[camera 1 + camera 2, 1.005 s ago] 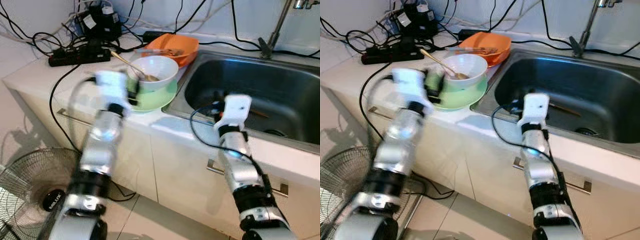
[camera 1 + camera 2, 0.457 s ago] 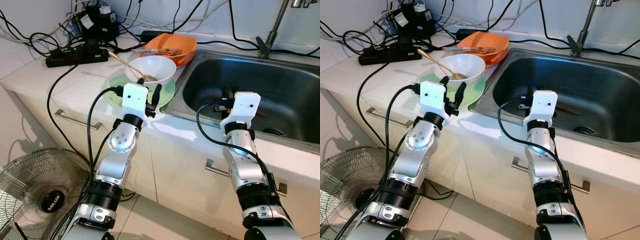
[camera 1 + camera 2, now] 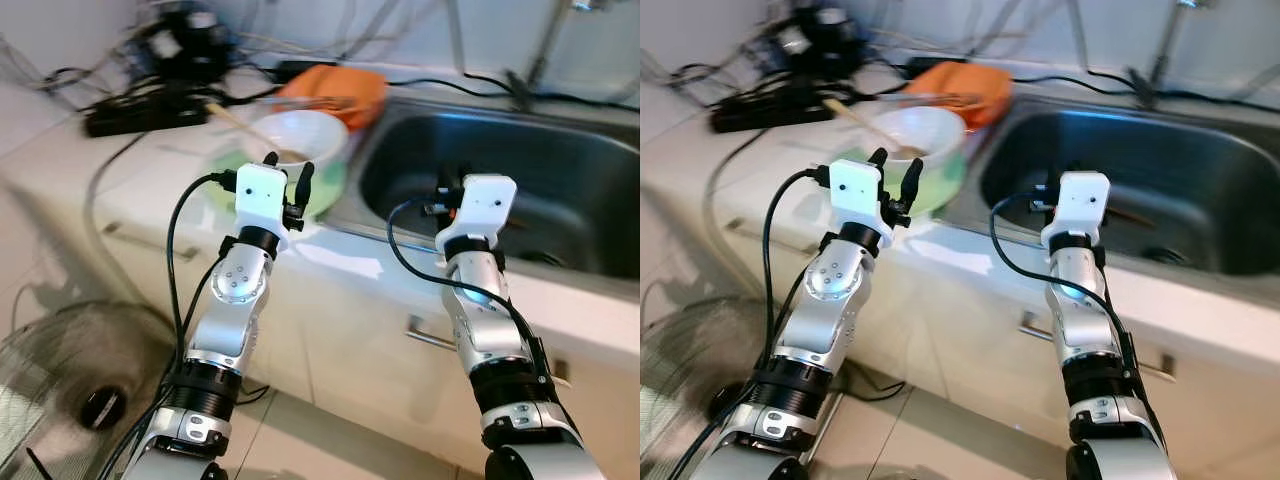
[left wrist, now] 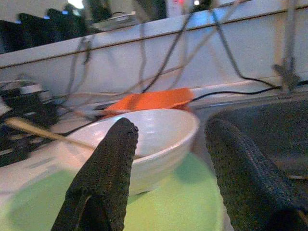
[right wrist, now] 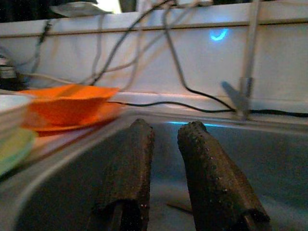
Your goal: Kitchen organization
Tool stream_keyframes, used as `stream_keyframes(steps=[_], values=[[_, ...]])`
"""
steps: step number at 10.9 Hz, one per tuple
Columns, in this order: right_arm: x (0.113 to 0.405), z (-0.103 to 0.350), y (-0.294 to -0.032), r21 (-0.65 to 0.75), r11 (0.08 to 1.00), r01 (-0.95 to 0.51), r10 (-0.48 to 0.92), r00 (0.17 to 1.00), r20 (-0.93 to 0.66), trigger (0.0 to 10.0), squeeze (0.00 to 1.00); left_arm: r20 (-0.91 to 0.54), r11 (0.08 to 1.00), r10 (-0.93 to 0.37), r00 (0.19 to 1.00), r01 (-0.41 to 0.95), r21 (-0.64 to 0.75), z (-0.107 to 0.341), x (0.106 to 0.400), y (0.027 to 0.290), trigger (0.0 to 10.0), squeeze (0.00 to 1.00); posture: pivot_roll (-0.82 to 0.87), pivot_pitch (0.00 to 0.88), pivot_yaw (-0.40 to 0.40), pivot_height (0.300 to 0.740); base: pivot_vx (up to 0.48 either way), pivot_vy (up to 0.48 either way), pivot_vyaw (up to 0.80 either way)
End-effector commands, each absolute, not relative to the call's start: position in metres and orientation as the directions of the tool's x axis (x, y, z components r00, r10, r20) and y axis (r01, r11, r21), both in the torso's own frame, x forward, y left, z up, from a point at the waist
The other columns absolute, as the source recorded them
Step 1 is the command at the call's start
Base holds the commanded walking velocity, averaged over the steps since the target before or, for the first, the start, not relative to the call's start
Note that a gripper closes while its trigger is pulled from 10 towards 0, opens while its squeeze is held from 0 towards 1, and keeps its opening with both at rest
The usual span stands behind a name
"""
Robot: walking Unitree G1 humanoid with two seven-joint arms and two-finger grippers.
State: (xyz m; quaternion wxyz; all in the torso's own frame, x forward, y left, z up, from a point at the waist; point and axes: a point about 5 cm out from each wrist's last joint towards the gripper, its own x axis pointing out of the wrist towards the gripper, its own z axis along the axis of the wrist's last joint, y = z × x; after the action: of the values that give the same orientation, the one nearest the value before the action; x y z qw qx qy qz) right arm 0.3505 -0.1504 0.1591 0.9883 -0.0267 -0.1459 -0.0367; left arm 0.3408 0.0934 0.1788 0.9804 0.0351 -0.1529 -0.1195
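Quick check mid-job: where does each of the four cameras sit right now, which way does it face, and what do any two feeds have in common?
Left and right eye views: head camera, facing forward and down at the counter, both silver arms showing.
Left wrist view: looks along the open left claw at the white bowl on the green plate.
Right wrist view: looks along the right claw, fingers slightly apart, over the sink.
Both wrist views share the orange dish.

Cable tangle (image 3: 170, 45): blurred, plugs unreadable.
Floor fan (image 3: 60, 400): smeared, cut by the frame's edge.
Faucet (image 3: 1160, 45): top cut off.
Spoon (image 4: 43, 132): bowl end hidden inside white bowl (image 4: 144, 139).
Sink (image 3: 560, 190): contents too blurred to name.
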Motion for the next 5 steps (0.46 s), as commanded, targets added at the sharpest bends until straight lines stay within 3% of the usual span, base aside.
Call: stream_keyframes(steps=[1,4,5], values=[[0.3521,0.1599,-0.1498,-0.029,0.997,0.076,-0.064,0.955,0.29,10.0,0.0,0.316,0.971,-0.238,0.918,0.217,0.102,0.1847,0.3406,0.0935,10.0,0.0,0.08,0.0,0.082,0.74,0.0,0.0,-0.8],[0.3525,0.1595,-0.1483,-0.031,0.997,0.072,-0.06,0.955,0.291,10.0,0.0,0.319,0.972,-0.233,0.919,0.214,0.096,0.1854,0.3411,0.0948,10.0,0.0,0.08,0.0,0.083,0.74,0.0,0.0,-0.8],[0.3525,0.1593,-0.1477,-0.032,0.997,0.071,-0.058,0.955,0.29,10.0,0.0,0.318,0.972,-0.233,0.919,0.213,0.094,0.1855,0.3411,0.0949,10.0,0.0,0.08,0.0,0.083,0.74,0.0,0.304,-0.8]])
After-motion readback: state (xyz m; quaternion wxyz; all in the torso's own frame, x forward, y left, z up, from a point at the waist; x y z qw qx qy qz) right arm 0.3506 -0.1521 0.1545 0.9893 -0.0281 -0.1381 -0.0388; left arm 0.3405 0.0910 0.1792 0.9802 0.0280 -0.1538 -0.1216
